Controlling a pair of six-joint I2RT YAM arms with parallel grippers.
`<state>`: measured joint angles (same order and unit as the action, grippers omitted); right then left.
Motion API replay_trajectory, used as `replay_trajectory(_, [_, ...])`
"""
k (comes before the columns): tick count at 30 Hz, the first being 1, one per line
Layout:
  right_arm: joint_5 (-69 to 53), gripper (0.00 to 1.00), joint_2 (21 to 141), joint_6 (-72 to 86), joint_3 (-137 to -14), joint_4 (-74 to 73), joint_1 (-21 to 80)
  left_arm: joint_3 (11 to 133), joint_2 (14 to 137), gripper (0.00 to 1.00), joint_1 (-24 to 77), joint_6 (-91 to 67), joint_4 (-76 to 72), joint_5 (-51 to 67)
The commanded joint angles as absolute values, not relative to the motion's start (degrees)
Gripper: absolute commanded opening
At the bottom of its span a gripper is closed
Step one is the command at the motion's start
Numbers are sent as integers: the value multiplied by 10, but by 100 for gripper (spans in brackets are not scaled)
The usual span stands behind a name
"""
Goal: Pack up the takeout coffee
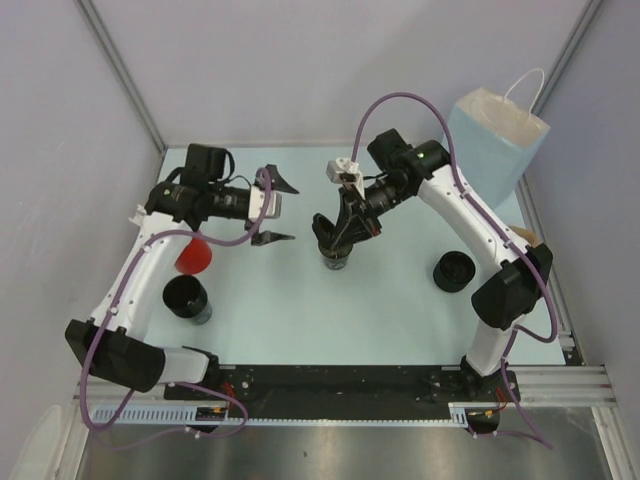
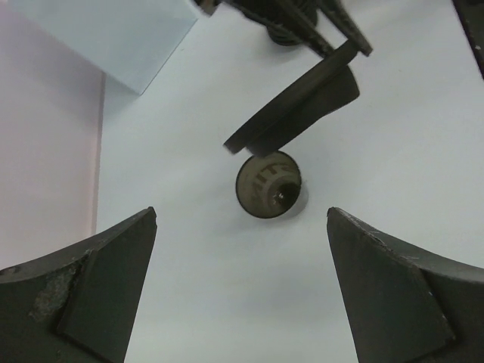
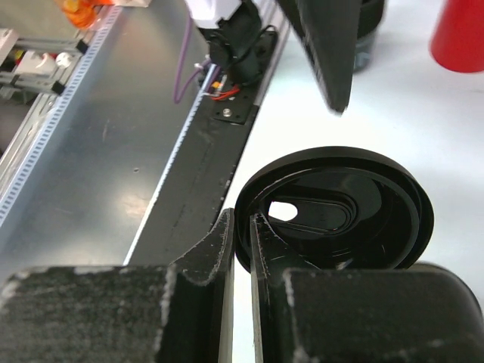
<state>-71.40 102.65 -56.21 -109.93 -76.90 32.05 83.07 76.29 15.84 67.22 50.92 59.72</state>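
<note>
pale lavender walls close in a light blue tabletop [image 1: 400,320], and little of the packing looks finished on it. at the middle stands the takeout coffee [image 1: 338,262], a short see-through greyish cup. the right pincer [image 3: 240,224] is directly above it, pressed together on the rim of the round black sip lid [image 3: 333,212]. the right wrist view shows the lid's oval drinking hole and its rim nipped between the two fingers, and the left wrist view shows the lid hanging tilted, clear of the tabletop. whether the lid touches the cup's mouth i cannot tell from above, since the pincer covers it. the left pincer [image 1: 276,209] is spread wide and empty, hovering just left of the cup and aimed toward it. the pale-blue paper bag [image 1: 497,135] stands upright at the far right corner, well apart from the cup, and its inside is hidden from these views. a red cup [image 1: 195,256] and a black cup [image 1: 187,298] sit near the left arm, and a dark round thing [image 1: 453,271] lies by the right arm. my judgement: the job is at the lidding step, so seating the lid, lifting the cup and lowering it into the bag are all left to do.
</note>
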Motion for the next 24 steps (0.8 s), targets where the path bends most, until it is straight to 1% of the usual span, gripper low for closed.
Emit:
replay_trajectory(1, [-730,10,1030,-568,-1103,-867,351,839,753,99,177,949,648,676])
replay_trajectory(2, [-729,10,1032,-567,-1103,-866,357,839,758,99,178,972,680,678])
replay_trajectory(10, [-734,10,1049,-570,-1094,-867,378,837,769,99,190,1082,747,693])
replay_trajectory(17, [-737,10,1058,-568,-1105,-866,389,824,775,99,212,1096,757,679])
replay_trajectory(19, [-737,10,1059,-567,-1105,-866,391,821,778,98,217,1093,754,676])
replay_trajectory(22, [-737,11,1057,-570,-1104,-866,390,812,780,93,228,1074,742,660])
replay_trajectory(23, [-737,10,1058,-569,-1103,-866,392,811,780,89,230,1066,729,657])
replay_trajectory(24, [-737,11,1056,-569,-1103,-866,391,809,780,86,231,1052,725,652])
